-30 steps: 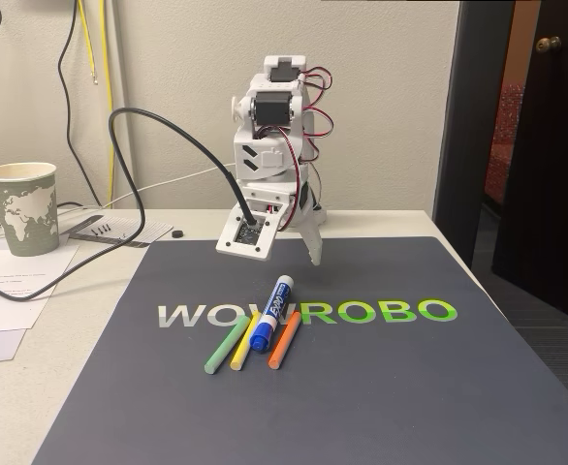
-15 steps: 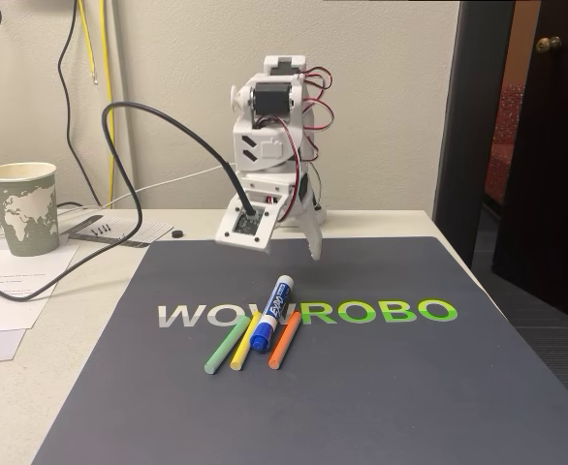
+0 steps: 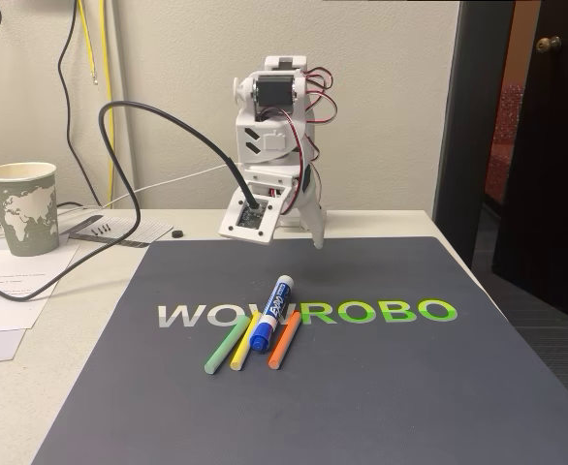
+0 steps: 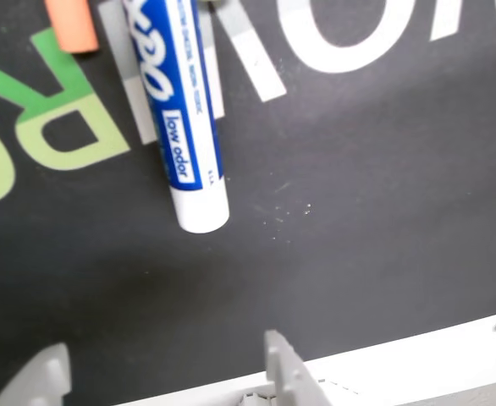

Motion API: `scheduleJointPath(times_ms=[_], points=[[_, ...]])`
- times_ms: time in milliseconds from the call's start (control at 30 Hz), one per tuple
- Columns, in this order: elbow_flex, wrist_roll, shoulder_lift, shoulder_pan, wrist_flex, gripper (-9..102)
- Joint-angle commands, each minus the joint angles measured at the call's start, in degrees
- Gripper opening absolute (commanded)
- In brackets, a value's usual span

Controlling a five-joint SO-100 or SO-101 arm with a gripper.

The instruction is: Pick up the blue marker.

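Note:
The blue marker [image 3: 272, 312] lies on the dark mat, a thick white barrel with a blue label and a dark blue cap at its near end. In the wrist view the blue marker [image 4: 180, 127] runs down from the top edge and ends in its white butt. My gripper [image 3: 299, 237] hangs at the mat's far edge, behind the marker and apart from it. In the wrist view my gripper [image 4: 163, 372] is open at the bottom edge. Nothing sits between its two fingertips [image 4: 286, 368].
Thin green [image 3: 228, 347], yellow [image 3: 243, 341] and orange [image 3: 284, 339] sticks lie right beside the marker; the orange stick [image 4: 70, 21] also shows in the wrist view. A paper cup [image 3: 20, 206], papers and a black cable [image 3: 119, 184] are at the left.
The gripper and its camera mount have risen a little and drawn back toward the arm's base. The marker and sticks have not moved.

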Motion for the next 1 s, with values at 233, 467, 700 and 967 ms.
scheduleJointPath(times_ms=[233,467,700,967], points=[[-1.67,-1.85,-1.23,-0.18,-2.46,30],[-2.29,-3.08,-2.72,0.53,-3.69,35],[-2.29,-3.43,-2.37,0.53,-4.57,34],[-2.11,-3.60,-0.44,0.53,-8.00,28]])
